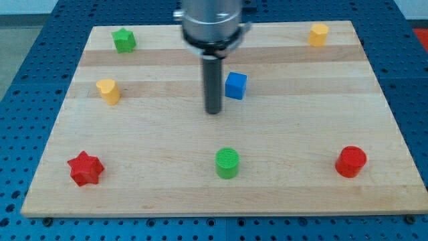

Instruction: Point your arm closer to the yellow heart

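Note:
The yellow heart (pixel 108 90) lies on the wooden board (pixel 147 140) at the view's left, in its upper half. My tip (pixel 213 111) stands near the board's middle, well to the right of the heart and a little lower. A blue cube (pixel 235 86) sits just to the upper right of the tip, apart from it.
A green star (pixel 124 40) is at the top left and a yellow hexagon (pixel 319 33) at the top right. A red star (pixel 85 168) is at the bottom left, a green cylinder (pixel 227 163) at bottom centre, and a red cylinder (pixel 350 161) at bottom right.

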